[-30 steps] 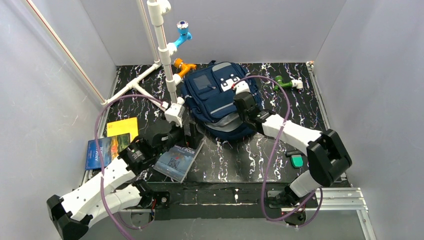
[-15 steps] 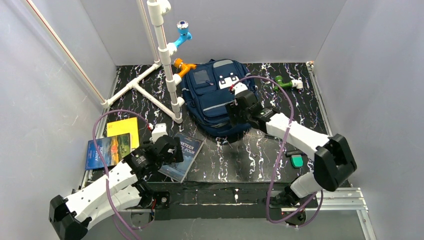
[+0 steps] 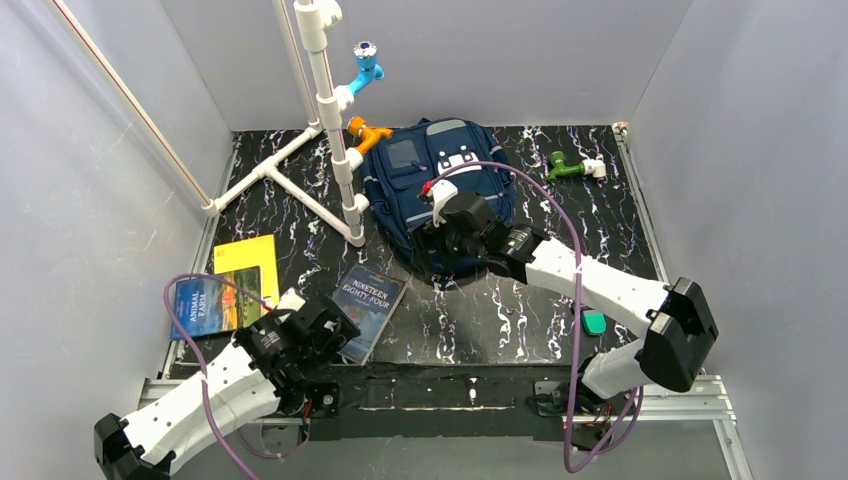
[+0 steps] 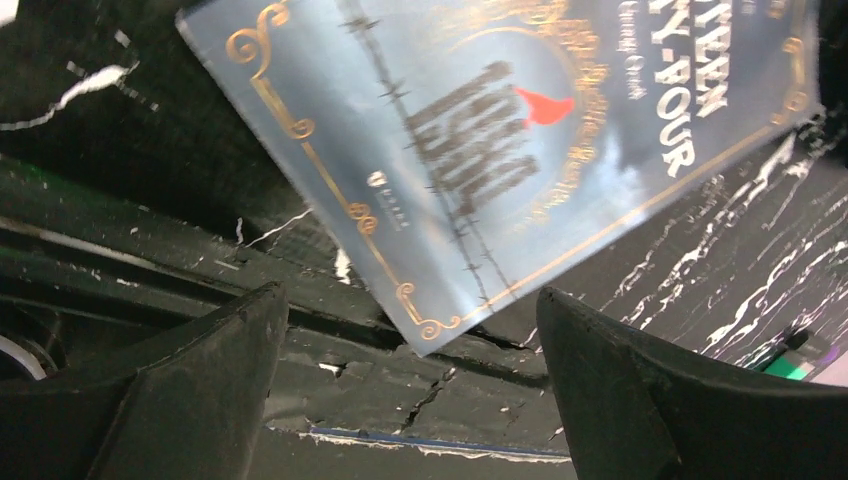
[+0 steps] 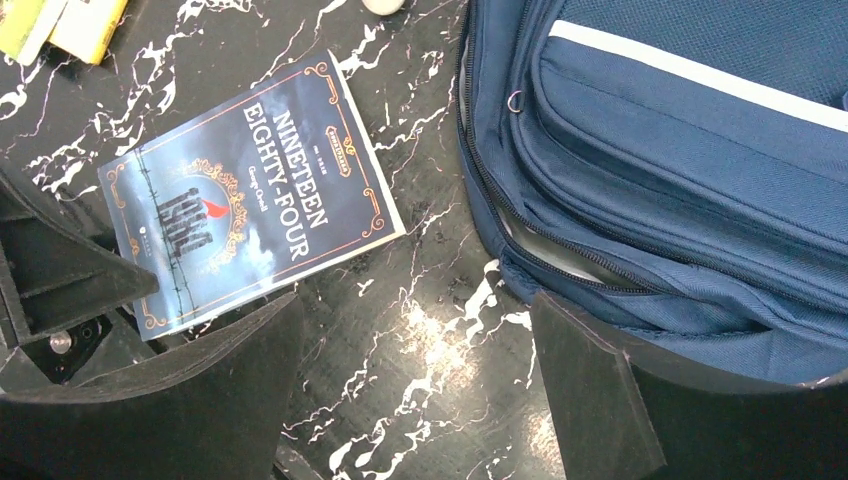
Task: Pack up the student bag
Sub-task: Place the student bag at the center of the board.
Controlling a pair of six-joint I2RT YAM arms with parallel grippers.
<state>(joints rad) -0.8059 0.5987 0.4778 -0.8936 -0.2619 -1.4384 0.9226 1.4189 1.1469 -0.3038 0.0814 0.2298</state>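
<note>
Student bag: the navy student bag (image 3: 400, 185) is lying flat on the black marbled tabletop (image 3: 500, 310), towards the back and middle, with its front pockets facing up
Bag opening: along the bag's near edge a zip (image 5: 560, 255) is gaping slightly, and pale lining is showing in the slit
Right gripper: the right gripper (image 5: 415, 310) is hovering by the bag's near-left corner, its jaws standing wide apart and holding nothing, with bare tabletop showing between them
Left gripper: the left gripper (image 4: 410, 310) is hanging low at the near edge of the tabletop, its jaws spread wide and empty; a book's near corner is showing in the gap, touched by neither jaw
Novel: the dark paperback titled Nineteen Eighty-Four (image 3: 367, 303) is lying face up and tilted, just beside the bag's near-left corner and not touching it
Other books: a yellow book (image 3: 247, 255) and an Animal Farm book (image 3: 205, 303) are lying together at the left edge; the Animal Farm book is lying partly over the yellow one
Pipe frame: a white pipe frame (image 3: 322, 100) is standing at the back left, carrying a blue fitting (image 3: 365, 65) up high, and an orange fitting (image 3: 365, 132) is sticking out lower down, next to the bag's far-left corner
Right side: a green fitting (image 3: 567, 165) is lying near the back, a little right of the bag, and a small green object (image 3: 594, 322), too small to make out, is lying beside the right arm
</note>
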